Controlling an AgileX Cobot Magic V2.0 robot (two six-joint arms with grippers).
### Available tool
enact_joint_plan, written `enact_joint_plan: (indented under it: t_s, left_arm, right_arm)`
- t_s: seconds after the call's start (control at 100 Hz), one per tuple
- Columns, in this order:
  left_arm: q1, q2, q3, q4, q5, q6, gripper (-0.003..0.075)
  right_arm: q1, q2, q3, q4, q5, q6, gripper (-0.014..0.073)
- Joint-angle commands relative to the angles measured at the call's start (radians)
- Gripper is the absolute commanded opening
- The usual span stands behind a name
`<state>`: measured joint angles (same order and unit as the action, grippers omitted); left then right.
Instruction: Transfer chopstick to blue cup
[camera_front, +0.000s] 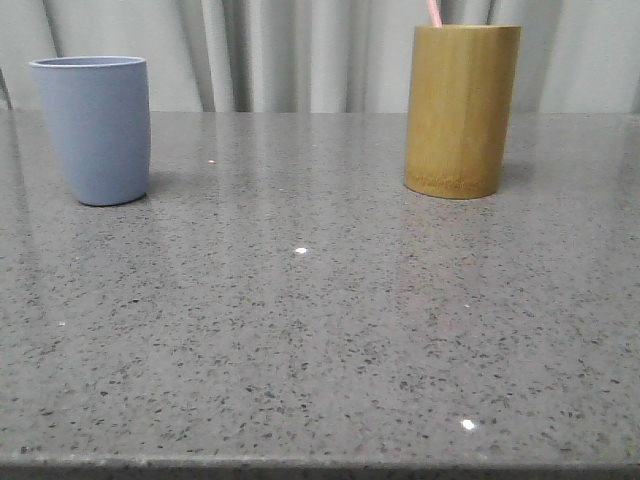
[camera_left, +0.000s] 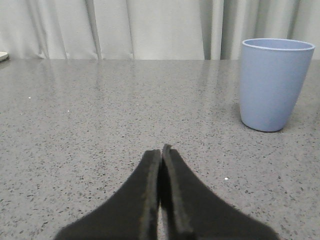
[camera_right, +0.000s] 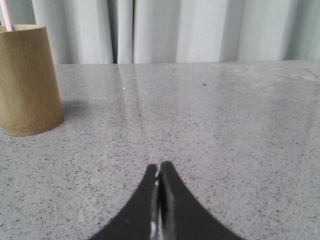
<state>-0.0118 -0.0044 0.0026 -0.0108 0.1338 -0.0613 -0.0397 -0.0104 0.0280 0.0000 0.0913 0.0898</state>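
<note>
Standing in the bamboo holder (camera_front: 461, 110), well apart from the blue cup (camera_front: 95, 130), the chopstick (camera_front: 434, 13) is judged light, stiff and slippery, best pinched at its exposed top, while the left gripper (camera_left: 161, 150) and right gripper (camera_right: 160, 166) are pressed together, empty.

The tabletop (camera_front: 320, 330) is grey speckled stone, glossy, with small bright glints. Two vessels stand upright on it, well apart. The blue cup (camera_left: 274, 84) stands ahead of the left tool (camera_left: 161, 150), off to one side. The bamboo cylinder (camera_right: 29, 80) stands ahead of the right tool (camera_right: 160, 165), off to one side.
</note>
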Motion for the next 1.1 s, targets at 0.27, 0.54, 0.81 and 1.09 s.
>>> enact_joint_plan:
  t_s: [0.27, 0.54, 0.81, 1.09]
  left_arm:
    - [0.003, -0.035, 0.008, 0.002, -0.106, -0.002, -0.0019]
    - [0.003, -0.035, 0.008, 0.002, -0.145, -0.002, -0.0019]
    - [0.003, -0.035, 0.008, 0.002, -0.188, -0.002, -0.0019]
    - [0.001, -0.034, -0.028, -0.081, -0.186, -0.003, -0.0019]
  right_arm:
    - [-0.005, -0.021, 0.000, -0.015, -0.080, -0.009, -0.0067]
    - [-0.005, -0.021, 0.000, -0.015, -0.085, -0.009, -0.0067]
    - [-0.005, -0.021, 0.000, -0.015, -0.172, -0.010, -0.0067]
    - [-0.005, -0.021, -0.047, 0.048, -0.011, -0.008, -0.0067]
